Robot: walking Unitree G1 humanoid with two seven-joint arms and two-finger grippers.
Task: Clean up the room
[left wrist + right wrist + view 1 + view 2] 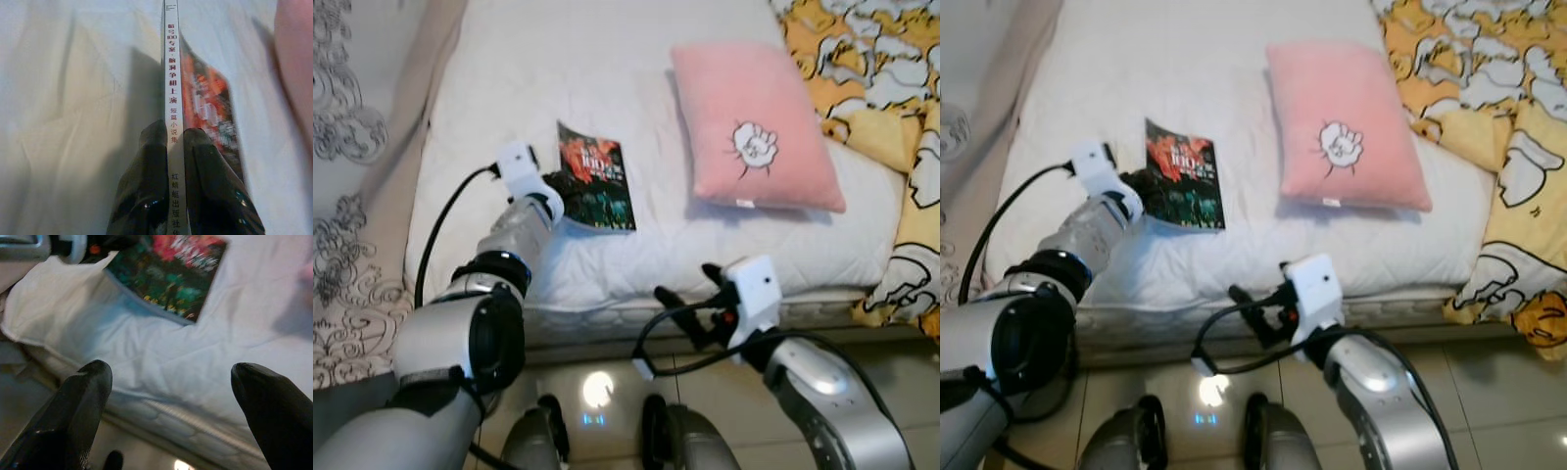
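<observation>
So the left gripper (175,147) is pinching the spine of the thin red-and-green paperback book (598,178) on the white quilted mattress (607,69), long axis running straight out from its fingers. The right gripper (171,396) hangs spread wide at the mattress edge, farther off.

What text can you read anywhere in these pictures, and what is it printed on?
Book spine, between the left gripper's fingers: "暗号100专案·脑洞争相上演 短篇小说集".
Lower on the spine: "红蜻蜓出版社", partly cut off.
Book cover title, white: too blurred to read.
Pink pillow: a white drawing, no words.
Yellow blanket: cartoon pattern, no readable text.
</observation>
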